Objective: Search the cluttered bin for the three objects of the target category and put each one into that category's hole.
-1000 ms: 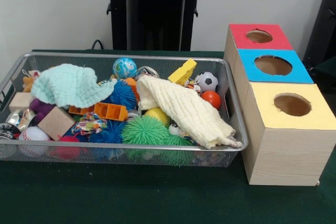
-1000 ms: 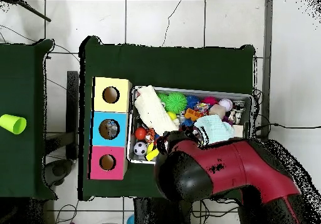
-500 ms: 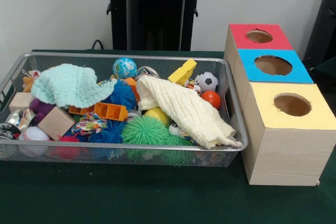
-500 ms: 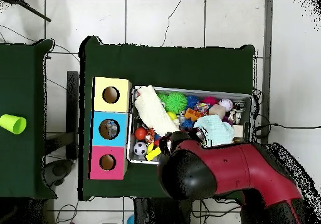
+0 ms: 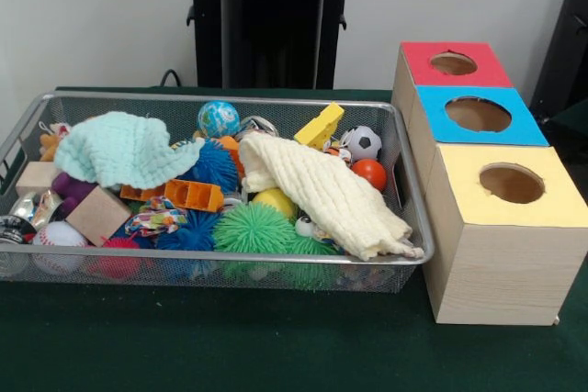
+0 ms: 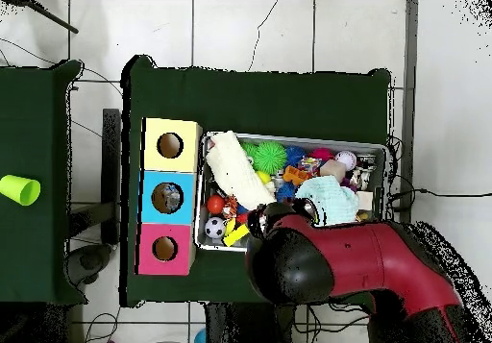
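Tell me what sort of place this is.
Probably a robotics lab test setup: a wire bin of jumbled toys on a green-covered table, three wooden sorting boxes with holes, and cables trailing over the tiled floor.

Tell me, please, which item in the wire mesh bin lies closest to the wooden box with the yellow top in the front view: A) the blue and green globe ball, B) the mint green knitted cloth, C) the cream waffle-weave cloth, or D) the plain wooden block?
C: the cream waffle-weave cloth drapes down to the bin's right end, its corner by the rim beside the yellow-topped wooden box; the others lie further left.
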